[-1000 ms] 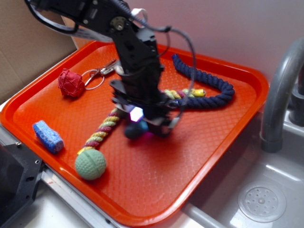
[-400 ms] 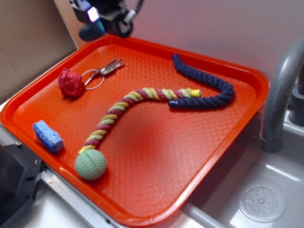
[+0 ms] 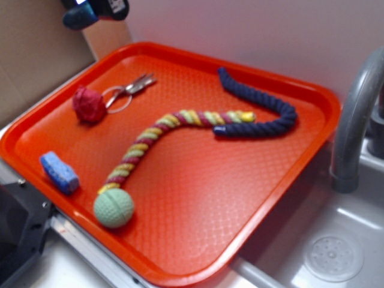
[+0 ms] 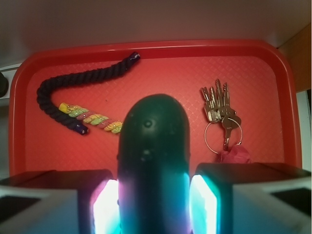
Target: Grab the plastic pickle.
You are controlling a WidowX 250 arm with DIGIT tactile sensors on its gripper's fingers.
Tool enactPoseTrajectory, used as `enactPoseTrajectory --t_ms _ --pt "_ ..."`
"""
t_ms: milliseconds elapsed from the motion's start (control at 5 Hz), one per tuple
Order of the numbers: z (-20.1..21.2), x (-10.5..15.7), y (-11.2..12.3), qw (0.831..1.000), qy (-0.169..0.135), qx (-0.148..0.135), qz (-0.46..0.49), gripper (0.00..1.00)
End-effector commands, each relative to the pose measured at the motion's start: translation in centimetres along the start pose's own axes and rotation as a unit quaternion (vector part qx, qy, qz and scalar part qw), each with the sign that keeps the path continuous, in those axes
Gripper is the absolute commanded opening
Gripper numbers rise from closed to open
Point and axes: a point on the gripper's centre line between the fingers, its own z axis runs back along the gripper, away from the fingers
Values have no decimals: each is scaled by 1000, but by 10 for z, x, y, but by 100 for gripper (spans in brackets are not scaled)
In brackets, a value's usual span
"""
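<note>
Gripper (image 4: 153, 195) is clamped on the plastic pickle (image 4: 153, 161): wrist view shows the dark teal body pinched between the two lit pads (image 4: 105, 207), rounded end sticking out past the fingertips toward the tray. No gap on either side, so the jaws are closed as far as the pickle lets them.

Exterior view: gripper (image 3: 96, 9) sits at the top-left edge of frame, mostly cropped, with the pickle (image 3: 79, 18) poking out below it, above and beyond the far-left corner of the orange tray (image 3: 198, 234), well clear of it.

On the tray:
- navy rope (image 3: 264, 111), far right
- multicoloured rope (image 3: 162, 135), centre, one end touching the navy one
- keys (image 3: 129, 90) beside red knotted ball (image 3: 89, 105)
- blue sponge block (image 3: 59, 172)
- pale green ball (image 3: 114, 207), near edge
</note>
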Motion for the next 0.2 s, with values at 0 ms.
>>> enactPoseTrajectory --t_ms 0 --pt "12 17 9 1000 -22 -8 -6 0"
